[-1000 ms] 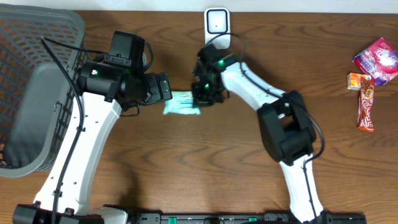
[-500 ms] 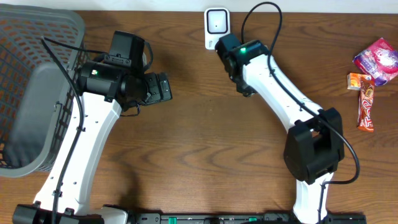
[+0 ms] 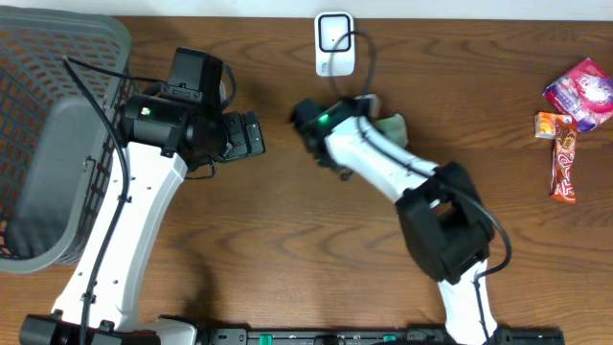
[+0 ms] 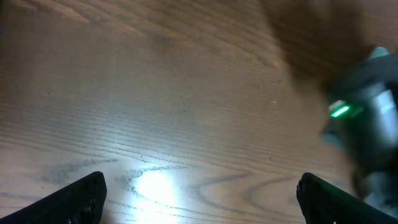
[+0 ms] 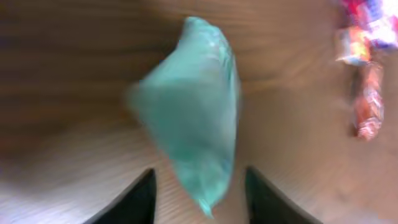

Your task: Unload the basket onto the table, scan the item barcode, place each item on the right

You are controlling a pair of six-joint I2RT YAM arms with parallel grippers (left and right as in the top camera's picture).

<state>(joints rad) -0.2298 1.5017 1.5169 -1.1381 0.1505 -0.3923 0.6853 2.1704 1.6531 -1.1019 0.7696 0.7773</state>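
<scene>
No text can be read anywhere. The candy bar (image 3: 564, 165) at the right edge of the overhead view carries lettering, and the pink packet (image 3: 580, 91) above it carries print, but both are too small to make out. The teal packet (image 5: 193, 118), at the centre of the right wrist view, is blurred.

A brown table (image 3: 287, 259) with darker streaked wood grain. A grey basket (image 3: 105, 34) with an open lattice pattern. A white scanner (image 3: 334, 38) with a dark-outlined face. Two white arms, the left arm (image 3: 144, 211) and right arm (image 3: 383, 163), with black joints and small green lights. A blurred teal pouch (image 5: 193, 106). A pink and purple packet (image 3: 580, 91), a small orange packet (image 3: 548, 125) and a red-brown bar wrapper (image 3: 564, 158).
</scene>
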